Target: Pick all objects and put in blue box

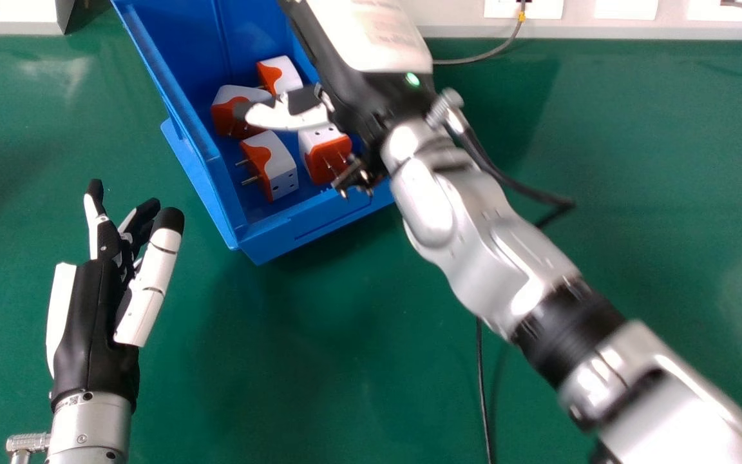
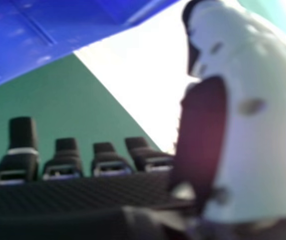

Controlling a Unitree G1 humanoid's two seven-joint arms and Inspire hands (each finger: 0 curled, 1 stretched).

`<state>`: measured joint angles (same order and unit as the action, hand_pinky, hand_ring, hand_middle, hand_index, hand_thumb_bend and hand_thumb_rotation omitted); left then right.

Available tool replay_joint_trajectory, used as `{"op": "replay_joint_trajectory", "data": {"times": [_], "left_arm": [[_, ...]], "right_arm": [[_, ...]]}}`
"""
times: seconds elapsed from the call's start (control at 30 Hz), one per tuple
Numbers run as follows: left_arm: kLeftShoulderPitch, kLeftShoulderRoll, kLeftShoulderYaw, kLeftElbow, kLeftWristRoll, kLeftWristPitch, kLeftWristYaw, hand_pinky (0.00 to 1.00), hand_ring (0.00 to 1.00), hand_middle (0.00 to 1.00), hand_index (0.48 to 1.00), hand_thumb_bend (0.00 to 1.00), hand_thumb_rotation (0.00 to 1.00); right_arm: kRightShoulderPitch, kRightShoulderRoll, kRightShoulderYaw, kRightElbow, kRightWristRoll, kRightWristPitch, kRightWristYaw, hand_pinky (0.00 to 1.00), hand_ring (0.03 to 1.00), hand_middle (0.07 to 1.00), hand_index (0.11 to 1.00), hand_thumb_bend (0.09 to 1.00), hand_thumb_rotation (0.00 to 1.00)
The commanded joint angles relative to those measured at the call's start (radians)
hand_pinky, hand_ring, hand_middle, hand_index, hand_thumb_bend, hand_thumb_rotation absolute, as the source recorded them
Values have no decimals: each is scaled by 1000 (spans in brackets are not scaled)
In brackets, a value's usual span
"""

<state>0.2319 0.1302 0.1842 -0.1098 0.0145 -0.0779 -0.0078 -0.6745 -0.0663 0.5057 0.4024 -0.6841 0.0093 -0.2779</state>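
Note:
Over the right part of the blue box (image 1: pixel 199 161), my right hand (image 1: pixel 374 90) is open, its thumb stretched leftward above the contents. Several white-and-orange plug adapters lie inside: one near the front (image 1: pixel 281 169), another (image 1: pixel 324 154) beside it below the thumb, others (image 1: pixel 228 108) (image 1: pixel 283 72) farther back. My left hand (image 1: pixel 91 309) rests open and empty at the left of the box. In the right hand view, my right hand (image 2: pixel 258 130) has straight fingers with nothing between them and the thumb, and the blue box (image 2: pixel 67 30) is visible.
The green table (image 1: pixel 319 361) extends around the box. A black cable (image 1: pixel 482 386) runs across it below my right forearm, and a grey cable (image 1: pixel 474 60) comes from the pale panel (image 1: pixel 455 31) along the back edge.

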Motion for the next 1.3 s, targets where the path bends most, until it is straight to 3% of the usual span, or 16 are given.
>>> {"op": "replay_joint_trajectory", "data": {"times": [0.0,0.2,0.4,0.57,0.7,0.73,0.8,1.0,1.17,1.27], "left_arm": [[-21,16,14,3,-14,-38,-10,855,924,913,954,587,794],[-23,20,21,13,-20,-46,-16,854,925,914,954,576,789],[-32,22,34,38,-32,-58,-26,859,927,915,953,580,788],[-43,21,41,68,-34,-77,-31,866,927,916,954,586,790],[-49,23,46,86,-31,-86,-27,874,927,916,954,587,791],[-48,22,47,87,-31,-86,-27,874,927,916,954,587,791],[-48,20,50,92,-35,-90,-26,876,927,916,953,588,791],[-38,20,60,101,-44,-105,-33,876,925,912,945,599,791],[-16,22,63,89,-38,-113,-35,876,923,911,943,606,792],[9,25,69,75,-42,-121,-41,874,922,913,942,613,794]], "right_arm": [[166,-83,-47,-321,-26,-21,21,809,966,1000,957,389,280],[445,-190,-130,-566,42,-152,-20,807,966,999,956,377,323],[644,-175,-248,-576,186,-309,-57,816,974,1000,960,367,442],[747,-166,-313,-527,200,-322,-67,842,983,1000,965,350,507],[769,-156,-341,-421,237,-329,-50,884,993,1000,975,331,672],[766,-152,-347,-391,259,-333,-39,884,993,1000,975,331,672],[757,-141,-362,-345,326,-331,5,908,996,1000,984,337,772],[735,-135,-449,-378,636,-174,259,985,1000,1000,998,408,962],[756,-165,-512,-498,845,51,437,996,1000,1000,1000,421,991],[781,-171,-534,-552,895,133,485,998,1000,1000,1000,418,996]]}}
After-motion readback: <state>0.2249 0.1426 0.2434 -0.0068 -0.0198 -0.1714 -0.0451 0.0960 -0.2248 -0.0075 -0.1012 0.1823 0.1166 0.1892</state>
